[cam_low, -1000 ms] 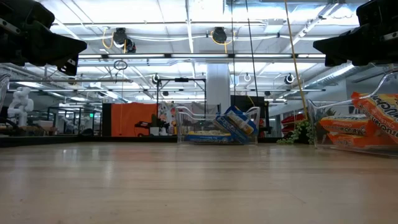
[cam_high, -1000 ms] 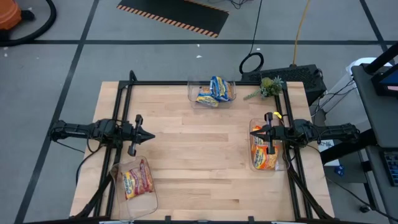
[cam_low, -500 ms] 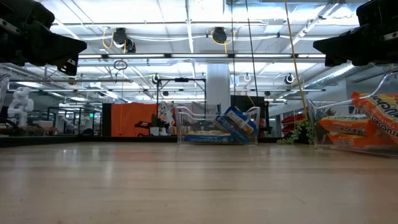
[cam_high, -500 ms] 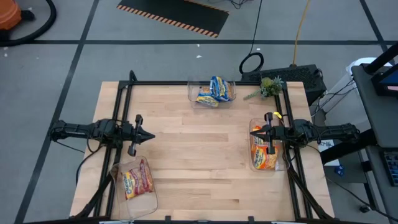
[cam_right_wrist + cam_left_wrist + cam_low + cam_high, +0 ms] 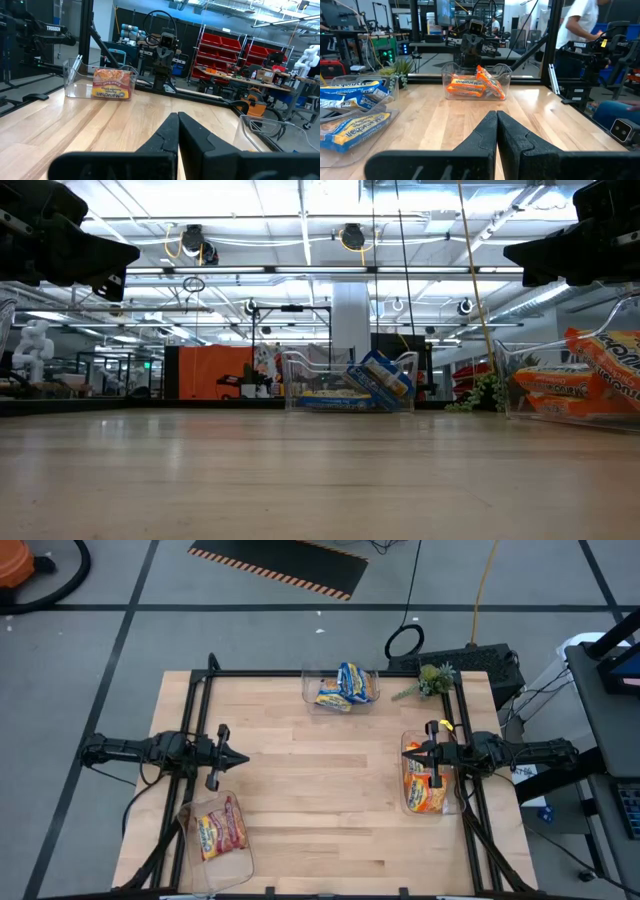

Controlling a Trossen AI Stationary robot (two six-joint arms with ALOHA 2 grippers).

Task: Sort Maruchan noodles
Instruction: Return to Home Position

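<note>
You see the left gripper (image 5: 242,758) and right gripper (image 5: 406,753) fully closed and empty at opposite sides of the table (image 5: 320,790), with blue noodles (image 5: 345,686) in the far bin (image 5: 308,680), orange noodles (image 5: 425,790) in the right bin (image 5: 407,803), and red noodles (image 5: 220,830) in the near-left bin (image 5: 225,870).

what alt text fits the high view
Three clear bins on a wooden table hold noodles: blue packets at the far edge, red packets near the left gripper, orange packets beneath the right gripper. Both jaws are shut.

Left gripper (image 5: 244,758) and right gripper (image 5: 406,754) face inward, fingers (image 5: 482,137) pressed together
</note>
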